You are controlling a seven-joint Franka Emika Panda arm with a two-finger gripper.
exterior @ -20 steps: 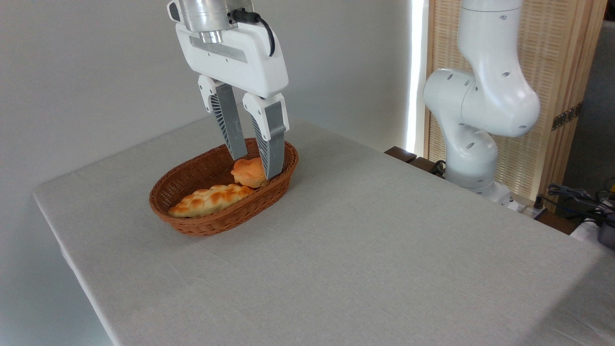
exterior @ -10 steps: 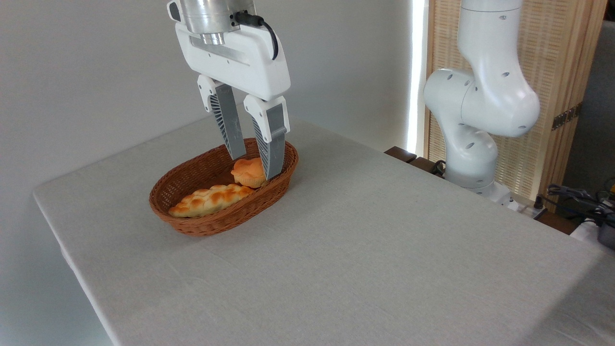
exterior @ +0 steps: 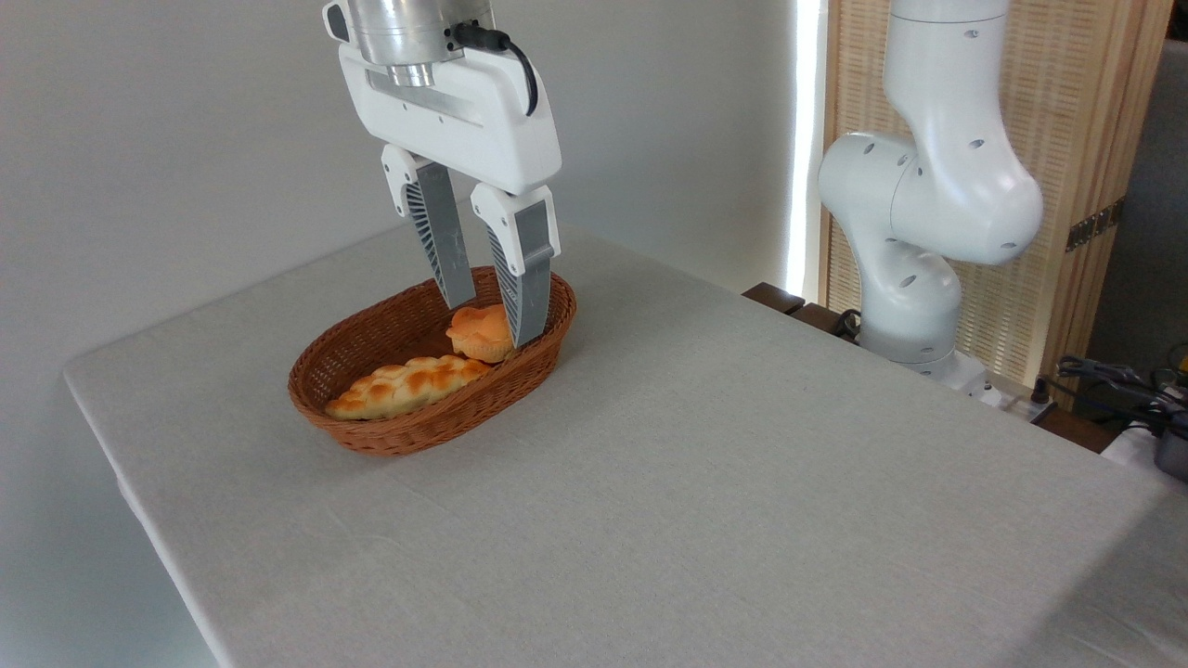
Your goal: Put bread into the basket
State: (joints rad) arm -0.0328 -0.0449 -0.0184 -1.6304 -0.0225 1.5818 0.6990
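From my seat I see the arm point(exterior: 937, 186) rising from its base at the far right of the table point(exterior: 696, 482), its white rounded joints going up out of frame, and the wrist coming back down over the basket point(exterior: 371, 431). The gripper point(exterior: 492, 325) points almost straight down, tilted slightly so the fingertips sit a little right of the wrist. Its two fingers point(exterior: 444, 243) are grey, ribbed on the back, set in a white plastic housing with a black cable looping off the top. They stand apart; I cannot tell their height relative to the bun point(exterior: 478, 334) or whether either pad touches it, but they are not clamped on it.

The bun lies inside the basket at its far right end, against the wall. It is round, orange, lumpy on top with a paler base, top facing up; being round, it has no clear long axis.

The basket is oval brown wicker, shallow, with tight weave, its long axis running from near left to far right. A long golden braided loaf point(exterior: 404, 385) lies along that same axis in the basket's nearer half, its right end just beside the bun.

The table wears a pale grey cloth with a fine weave.
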